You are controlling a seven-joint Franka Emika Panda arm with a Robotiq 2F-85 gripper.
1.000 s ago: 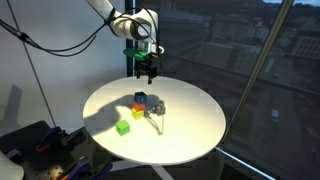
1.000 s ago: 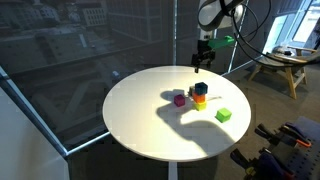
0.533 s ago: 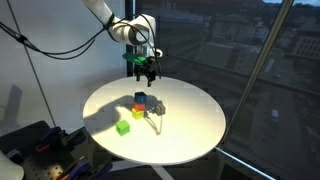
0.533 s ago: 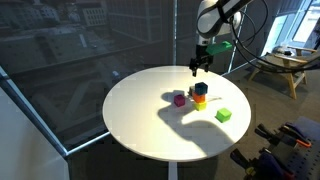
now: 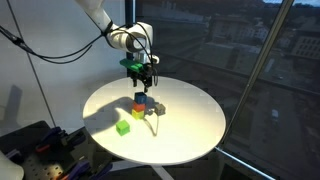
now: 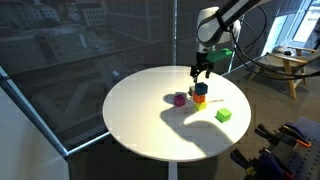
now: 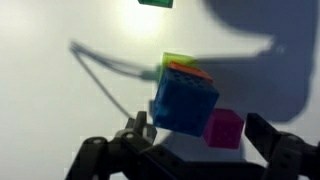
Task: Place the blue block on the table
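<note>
In an exterior view, the blue block (image 5: 141,98) tops a small stack (image 5: 140,107) on the worktop (image 5: 190,125), with the tool (image 5: 141,72) above it. In an exterior view, a magenta cube (image 6: 180,99) sits near the stack. Wrist view: tool spread, empty; the block is a plain saturated blue cube over an orange block (image 7: 188,70).

Both exterior cameras stand well back from the table (image 5: 195,130) (image 6: 135,125) and look slightly down across it from different sides. They share its whole top, the block stack (image 5: 140,103) (image 6: 199,95) and the green cube (image 5: 122,127) (image 6: 223,116). The wrist camera sits close above the stack (image 7: 185,95), looking down past the gripper's fingers (image 7: 136,133) at the bottom edge.
</note>
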